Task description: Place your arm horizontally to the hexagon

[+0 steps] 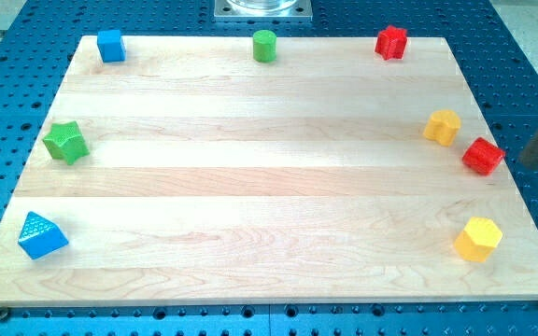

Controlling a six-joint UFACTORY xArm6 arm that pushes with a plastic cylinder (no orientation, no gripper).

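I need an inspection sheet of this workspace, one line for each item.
Surface: wooden board lying on a blue perforated table.
Job's things: yellow hexagon near the view's bottom right.
Clutter: blue cube, green cylinder, red star, green star, blue triangle, yellow block, red block.
Grippers: no jaws; my tip is just right of the red block, higher in the view than the hexagon.
Cables: nothing seen.
Surroundings: metal base at the view's top.

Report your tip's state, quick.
My tip: no gripper, holds nothing; it sits just right of the red block, higher in the view than the yellow hexagon.
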